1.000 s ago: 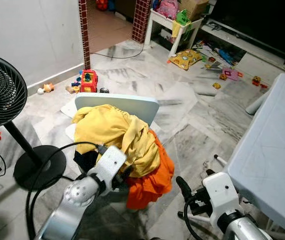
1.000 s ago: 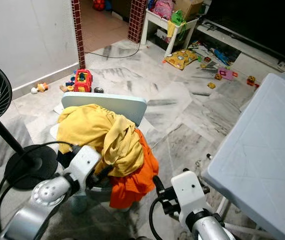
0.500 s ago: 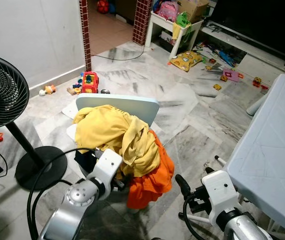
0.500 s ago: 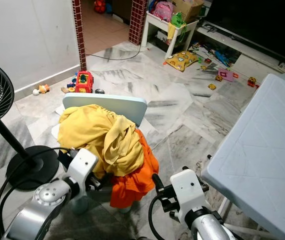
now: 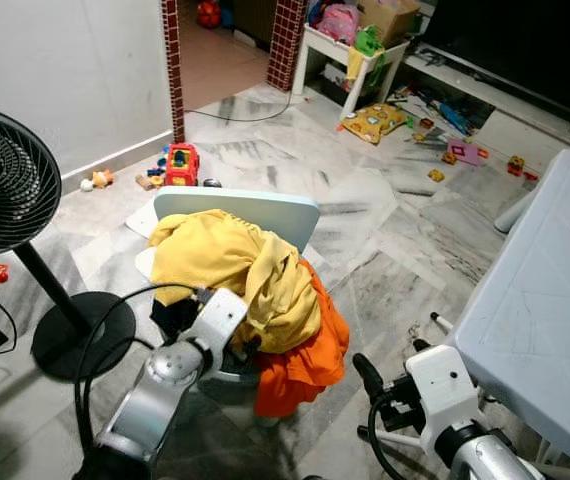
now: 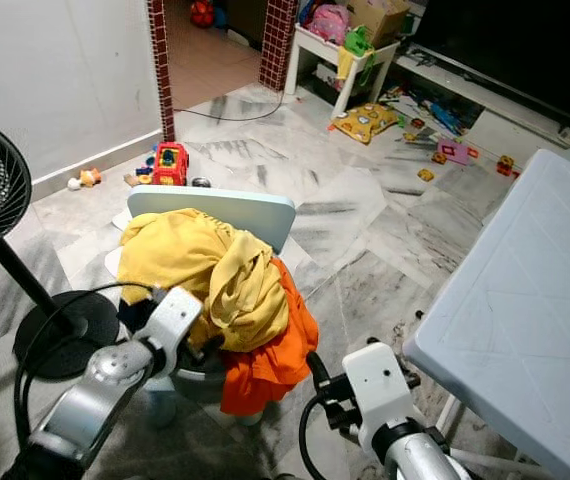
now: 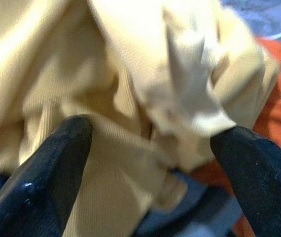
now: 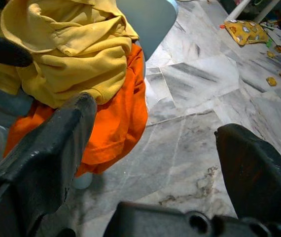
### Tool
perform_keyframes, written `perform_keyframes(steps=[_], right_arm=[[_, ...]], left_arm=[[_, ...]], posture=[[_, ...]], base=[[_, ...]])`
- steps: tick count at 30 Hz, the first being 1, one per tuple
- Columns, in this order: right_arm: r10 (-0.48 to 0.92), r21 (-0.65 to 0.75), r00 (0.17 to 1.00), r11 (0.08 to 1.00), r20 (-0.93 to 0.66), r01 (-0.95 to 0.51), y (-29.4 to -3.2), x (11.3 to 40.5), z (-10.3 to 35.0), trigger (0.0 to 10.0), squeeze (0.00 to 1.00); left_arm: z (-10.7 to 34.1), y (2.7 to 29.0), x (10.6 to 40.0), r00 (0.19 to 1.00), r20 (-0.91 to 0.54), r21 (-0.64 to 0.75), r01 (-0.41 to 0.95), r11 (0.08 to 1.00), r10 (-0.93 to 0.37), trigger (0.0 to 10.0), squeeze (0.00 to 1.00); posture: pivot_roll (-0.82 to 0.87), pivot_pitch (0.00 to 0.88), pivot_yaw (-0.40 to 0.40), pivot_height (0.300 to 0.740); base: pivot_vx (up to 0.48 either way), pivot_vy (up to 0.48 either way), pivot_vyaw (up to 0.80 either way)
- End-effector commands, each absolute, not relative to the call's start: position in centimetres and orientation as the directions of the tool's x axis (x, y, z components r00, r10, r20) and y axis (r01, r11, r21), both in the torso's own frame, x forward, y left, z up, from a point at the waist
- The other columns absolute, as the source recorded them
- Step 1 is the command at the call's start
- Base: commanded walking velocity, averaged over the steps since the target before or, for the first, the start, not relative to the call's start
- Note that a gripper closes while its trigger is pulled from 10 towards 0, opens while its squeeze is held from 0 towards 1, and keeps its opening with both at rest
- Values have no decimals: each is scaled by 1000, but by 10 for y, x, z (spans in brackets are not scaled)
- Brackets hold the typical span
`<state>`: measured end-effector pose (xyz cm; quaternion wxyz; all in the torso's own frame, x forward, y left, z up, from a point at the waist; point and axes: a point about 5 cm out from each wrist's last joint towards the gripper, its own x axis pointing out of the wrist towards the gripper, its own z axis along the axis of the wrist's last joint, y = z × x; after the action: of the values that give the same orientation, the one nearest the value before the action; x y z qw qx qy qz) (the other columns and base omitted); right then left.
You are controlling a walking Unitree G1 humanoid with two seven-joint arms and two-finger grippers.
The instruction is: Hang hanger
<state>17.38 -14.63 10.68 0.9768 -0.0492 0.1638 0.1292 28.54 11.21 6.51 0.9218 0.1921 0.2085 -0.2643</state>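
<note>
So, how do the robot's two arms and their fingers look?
Both arms are silver metal tubes with white wrist housings and black cables looping along them. The left gripper and the right gripper each have two long, thick black fingers with rounded tips and a matte, slightly scuffed surface.

Even, bright indoor light with soft shadows on the glossy grey marble floor; head views sharp, left wrist view blurred and out of focus on crumpled yellow ribbed fabric.
</note>
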Motion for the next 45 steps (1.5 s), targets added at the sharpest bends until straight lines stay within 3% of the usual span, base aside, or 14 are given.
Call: perform_keyframes(steps=[1,4,5,7,8,10,11,18,19,20,21,45], right_arm=[[219,-70,917,964,-334,-256,-152,172,110,10000,0],[217,-73,917,964,-334,-254,-152,171,110,10000,0],[216,-73,917,964,-335,-254,-152,170,111,10000,0],[216,-73,917,964,-336,-254,-152,170,111,10000,0],[216,-73,916,964,-337,-254,-152,170,111,10000,0],[216,-73,916,964,-338,-254,-152,169,111,10000,0],[216,-72,916,964,-338,-255,-152,169,111,10000,0],[216,-71,916,965,-337,-253,-151,170,111,10000,0],[214,-72,916,965,-338,-252,-151,169,111,10000,0],[214,-72,916,965,-338,-252,-151,169,111,10000,0],[213,-73,917,965,-339,-251,-152,169,111,10000,0],[211,-79,919,965,-333,-250,-153,174,112,10000,0]], left_arm=[[60,107,285,763,-493,262,588,765,-418,10000,1000],[60,100,293,772,-466,298,597,745,-432,10000,1000],[60,97,296,774,-460,306,599,740,-436,10000,831],[61,96,298,773,-458,307,600,738,-438,10000,831],[61,94,299,771,-457,307,604,736,-443,10000,341],[61,92,300,770,-456,307,607,733,-446,10000,341],[61,91,301,770,-454,308,608,732,-448,10000,20],[62,84,313,778,-417,318,608,727,-469,10000,0],[61,80,315,764,-416,305,629,716,-493,9255,0],[61,80,315,764,-416,305,629,716,-493,9255,0],[60,78,314,753,-421,302,642,705,-505,0,0],[65,71,301,718,-404,215,677,704,-567,0,0]], posture=[[-74,94,-171,740],[-82,96,-172,740],[-84,97,-173,740],[-84,97,-173,740],[-85,98,-175,740],[-85,98,-175,740],[-85,99,-175,740],[-93,100,-174,740],[-99,100,-173,740],[-99,100,-173,740],[-102,100,-172,740],[-87,90,-167,740]], base=[[0,0,0],[0,0,0],[0,0,0],[0,0,0],[0,0,0],[0,0,0],[0,0,0],[0,0,0],[0,0,0],[0,0,0],[0,0,0],[0,0,0]])
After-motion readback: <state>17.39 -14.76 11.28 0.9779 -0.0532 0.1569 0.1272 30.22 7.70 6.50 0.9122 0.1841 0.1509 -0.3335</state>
